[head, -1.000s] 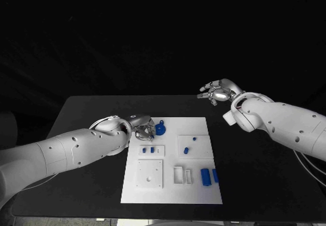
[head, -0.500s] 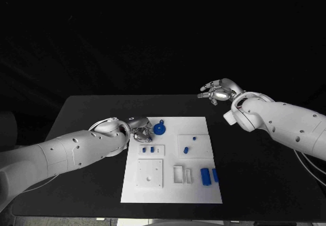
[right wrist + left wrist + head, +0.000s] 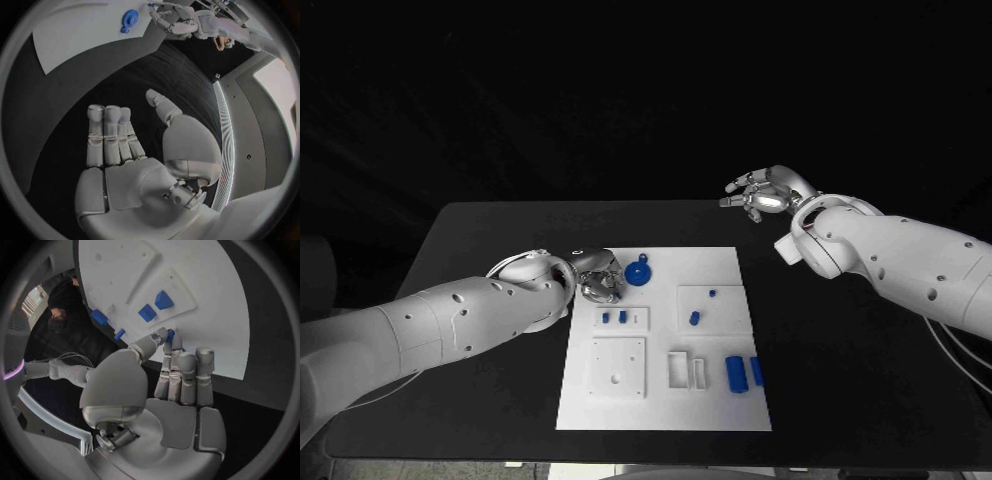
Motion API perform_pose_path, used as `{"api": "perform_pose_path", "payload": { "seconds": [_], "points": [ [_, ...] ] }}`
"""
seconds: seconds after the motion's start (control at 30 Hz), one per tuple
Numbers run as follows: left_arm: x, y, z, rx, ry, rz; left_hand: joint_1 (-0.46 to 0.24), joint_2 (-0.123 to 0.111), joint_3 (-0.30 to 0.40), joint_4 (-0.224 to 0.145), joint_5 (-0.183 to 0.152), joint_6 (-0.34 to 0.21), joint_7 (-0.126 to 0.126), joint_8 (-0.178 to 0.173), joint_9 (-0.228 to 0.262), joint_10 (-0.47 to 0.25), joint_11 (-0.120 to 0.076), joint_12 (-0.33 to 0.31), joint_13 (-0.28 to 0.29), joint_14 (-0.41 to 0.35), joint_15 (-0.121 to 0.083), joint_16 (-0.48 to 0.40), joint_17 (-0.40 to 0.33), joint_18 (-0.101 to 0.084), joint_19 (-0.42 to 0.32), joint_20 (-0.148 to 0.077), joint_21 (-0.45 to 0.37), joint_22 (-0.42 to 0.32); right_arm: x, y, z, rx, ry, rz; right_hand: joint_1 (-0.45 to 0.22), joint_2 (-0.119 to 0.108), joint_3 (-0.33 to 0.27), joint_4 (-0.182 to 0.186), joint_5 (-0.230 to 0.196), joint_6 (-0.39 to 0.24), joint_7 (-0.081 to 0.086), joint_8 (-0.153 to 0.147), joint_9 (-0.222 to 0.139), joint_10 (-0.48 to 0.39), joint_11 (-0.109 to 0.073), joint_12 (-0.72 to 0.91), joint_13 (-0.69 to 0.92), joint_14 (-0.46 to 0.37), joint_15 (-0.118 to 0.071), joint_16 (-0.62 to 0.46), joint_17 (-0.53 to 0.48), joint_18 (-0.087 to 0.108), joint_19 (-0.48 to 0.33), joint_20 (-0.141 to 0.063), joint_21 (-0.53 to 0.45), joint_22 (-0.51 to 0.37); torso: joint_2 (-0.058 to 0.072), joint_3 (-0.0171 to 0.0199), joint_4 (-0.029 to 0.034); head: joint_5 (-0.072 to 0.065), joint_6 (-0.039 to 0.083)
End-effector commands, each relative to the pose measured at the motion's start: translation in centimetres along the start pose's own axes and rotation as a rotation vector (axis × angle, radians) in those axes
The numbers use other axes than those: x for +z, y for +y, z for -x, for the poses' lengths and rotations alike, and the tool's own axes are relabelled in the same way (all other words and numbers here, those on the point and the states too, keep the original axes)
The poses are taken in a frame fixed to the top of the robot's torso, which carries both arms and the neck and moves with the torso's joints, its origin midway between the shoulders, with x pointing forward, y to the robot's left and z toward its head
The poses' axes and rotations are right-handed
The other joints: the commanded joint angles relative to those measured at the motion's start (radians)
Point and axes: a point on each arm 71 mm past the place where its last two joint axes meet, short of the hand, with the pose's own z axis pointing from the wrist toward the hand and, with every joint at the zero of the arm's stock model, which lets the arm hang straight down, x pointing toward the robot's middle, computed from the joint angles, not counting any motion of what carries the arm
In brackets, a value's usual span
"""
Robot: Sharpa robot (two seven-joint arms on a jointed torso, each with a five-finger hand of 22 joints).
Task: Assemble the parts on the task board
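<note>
The left hand (image 3: 599,276) sits at the task board's (image 3: 718,400) far-left corner, about ten o'clock from the board's middle. Its fingers lie fairly straight and close together, reaching toward the round blue part (image 3: 639,272) just beside them at three o'clock. In the left wrist view the thumb and a fingertip (image 3: 170,336) meet on a speck of blue, so the hand seems to touch or lightly pinch a separate small blue piece; whether it really holds it I cannot tell.

To do this step well, the hand should probably settle a firm pinch on the small blue piece before lifting, keep it level, and line it up squarely over its seat, not push it sideways across the board.

Further out, two small blue parts (image 3: 615,318) lie in a little tray at six o'clock from the hand, two more (image 3: 702,307) on the square plate toward the board's right, and two long blue blocks (image 3: 744,372) near the board's near-right edge.

The right hand (image 3: 764,195) hovers over the black tabletop (image 3: 488,230) at one o'clock, well apart from the board, fingers spread and holding nothing.
</note>
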Motion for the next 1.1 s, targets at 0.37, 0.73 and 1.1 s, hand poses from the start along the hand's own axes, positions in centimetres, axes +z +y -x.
{"api": "perform_pose_path", "payload": {
  "seconds": [0.37, 0.73, 1.1],
  "points": [
    [0.0, 0.3, -0.1, 0.006, 0.013, 0.009, 0.003, 0.011, 0.008, -0.002, -0.002, 0.005, 0.0, 0.002, 0.001, 0.014, 0.003, 0.0, 0.001, 0.006, -0.005, 0.0, -0.001, 0.086, 0.001, -0.024, 0.004, -0.001, 0.0, 0.1, -0.1, 0.001, 0.009, 0.011, -0.007, 0.001, -0.003, -0.001, 0.006, 0.0, 0.005, 0.005, -0.001, -0.009, -0.001, 0.006, -0.002, -0.007, 0.0, 0.005, -0.002, 0.068, 0.01, 0.001, -0.005, 0.002, 0.0, -0.0006, 0.0005, -0.001, 0.0],
    [0.4, -0.5, -0.6, 0.0, 0.027, -0.008, 0.002, 0.012, 0.008, -0.003, -0.004, 0.005, 0.0, 0.002, 0.001, 0.015, 0.003, -0.001, 0.001, 0.007, -0.005, 0.001, -0.001, 0.086, 0.002, -0.025, 0.005, -0.001, 0.0, 0.1, -0.1, 0.001, 0.011, 0.012, -0.007, 0.001, -0.003, -0.001, 0.006, 0.0, 0.005, 0.005, -0.002, -0.01, -0.001, 0.007, -0.003, -0.007, 0.0, 0.005, -0.002, 0.068, 0.01, 0.001, -0.005, 0.003, 0.0, -0.0005, -0.0004, -0.001, -0.002],
    [0.5, -0.6, -0.8, 0.009, 0.037, 0.011, -0.003, 0.01, 0.008, -0.005, 0.009, 0.006, 0.0, 0.001, 0.0, 0.022, 0.001, -0.003, 0.003, 0.008, -0.007, 0.003, -0.001, 0.085, 0.004, -0.027, 0.007, -0.001, 0.0, 0.1, -0.2, 0.001, 0.012, 0.011, -0.007, 0.001, -0.004, -0.001, 0.006, 0.0, 0.005, 0.005, -0.002, -0.01, -0.001, 0.008, -0.004, -0.008, 0.0, 0.005, -0.003, 0.068, 0.01, 0.001, -0.005, 0.003, 0.0, 0.0009, -0.0001, -0.004, -0.003]
  ]
}}
